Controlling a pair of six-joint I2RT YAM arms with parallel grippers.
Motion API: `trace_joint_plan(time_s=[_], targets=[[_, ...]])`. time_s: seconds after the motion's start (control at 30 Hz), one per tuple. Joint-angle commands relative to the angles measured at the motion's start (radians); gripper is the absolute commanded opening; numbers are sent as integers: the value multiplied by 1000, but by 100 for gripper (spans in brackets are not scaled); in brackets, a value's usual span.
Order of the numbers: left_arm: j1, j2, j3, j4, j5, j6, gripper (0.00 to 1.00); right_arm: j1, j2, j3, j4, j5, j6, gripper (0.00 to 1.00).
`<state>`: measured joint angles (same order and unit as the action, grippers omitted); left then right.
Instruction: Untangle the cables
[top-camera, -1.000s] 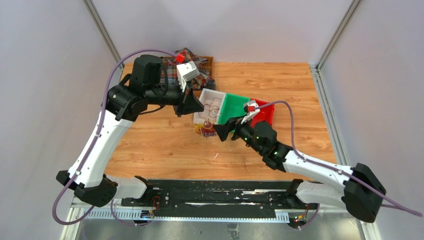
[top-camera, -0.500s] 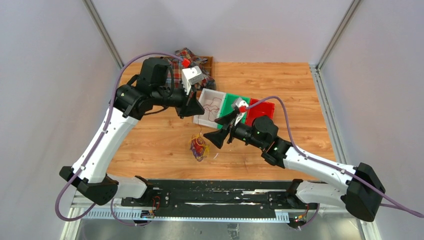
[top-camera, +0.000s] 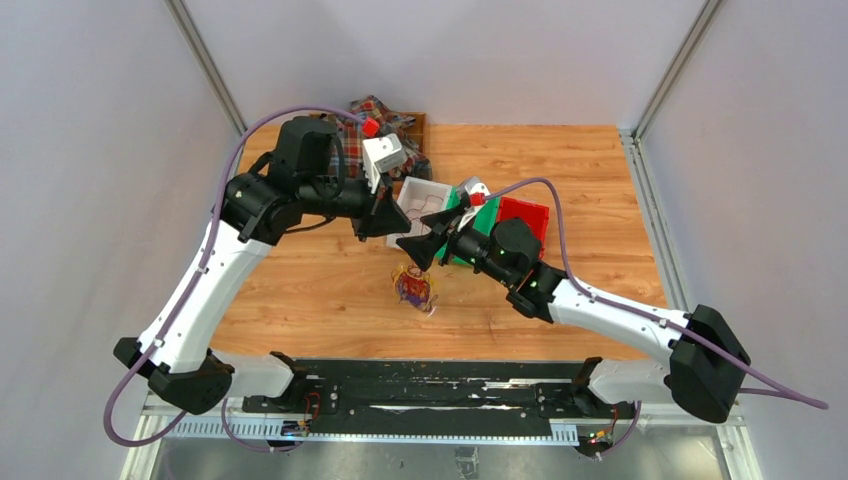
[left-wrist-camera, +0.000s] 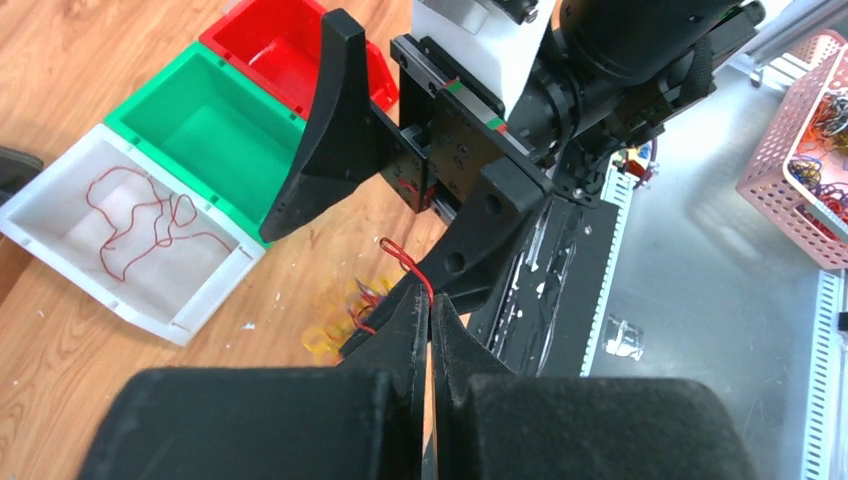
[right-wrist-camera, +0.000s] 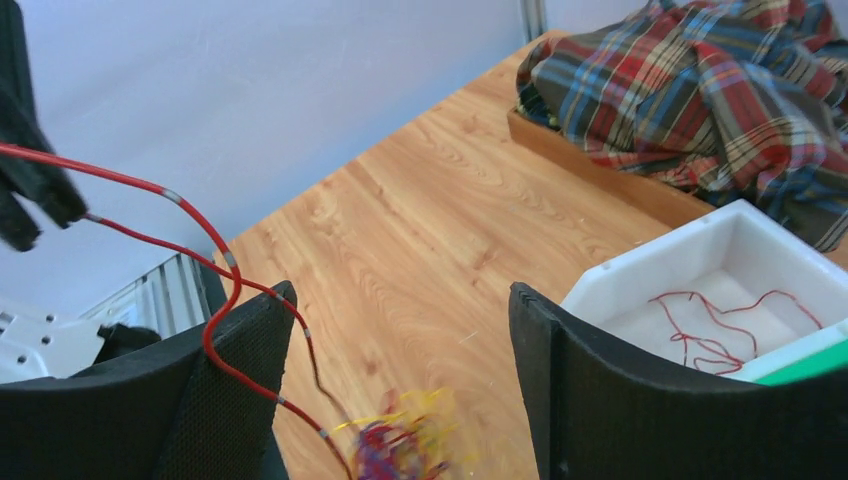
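Tabletop (top-camera: 330, 290): wooden, with the sorting bins at its far side.
Left tool (left-wrist-camera: 429, 310): closed, pinching a red strand (right-wrist-camera: 163, 194).
Right tool (right-wrist-camera: 400, 290): open and holding nothing. In the last second it rose higher above the wood and came close to the left tool.
White bin (left-wrist-camera: 55, 212): holds one loose red cable (left-wrist-camera: 145, 220).
The cables (top-camera: 413, 288): the tangle moved from beside the bin to the open wood below both tools (it is blurred, and I cannot tell if it touches).
Strand axis: steep, from the left tool down into the tangle. I judge one cable is being drawn out, not yet free.
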<state>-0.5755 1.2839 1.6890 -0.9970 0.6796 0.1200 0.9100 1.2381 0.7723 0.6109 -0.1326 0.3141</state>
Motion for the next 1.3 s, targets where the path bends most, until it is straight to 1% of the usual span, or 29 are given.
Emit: trace_joint_plan(time_s=[0.0,0.1,0.23,0.3,0.37,0.43,0.63,0.97,1.1,1.27], targets=[[-9,-19,55,14,45,-28,1,16,9,0,88,77,-13,75],[-10,-14,73,14,51,-36,1,30,39,1,109,33,6,72],[-11,-3,113,13,65,-53,0,66,97,-10,158,29,24,71],[-11,4,133,14,79,-67,1,73,132,-9,188,32,43,66],[-12,6,147,14,80,-67,0,73,167,-8,222,32,69,59],[-12,4,161,14,72,-61,1,73,195,-2,246,23,88,56],[-12,21,240,14,64,-66,0,74,260,-38,313,42,123,56],[-12,33,371,15,23,-68,0,72,324,-151,350,68,194,54],[-12,44,446,15,-11,-54,0,72,339,-194,354,88,209,54],[-12,76,573,15,-90,-13,0,74,373,-227,352,110,236,54]])
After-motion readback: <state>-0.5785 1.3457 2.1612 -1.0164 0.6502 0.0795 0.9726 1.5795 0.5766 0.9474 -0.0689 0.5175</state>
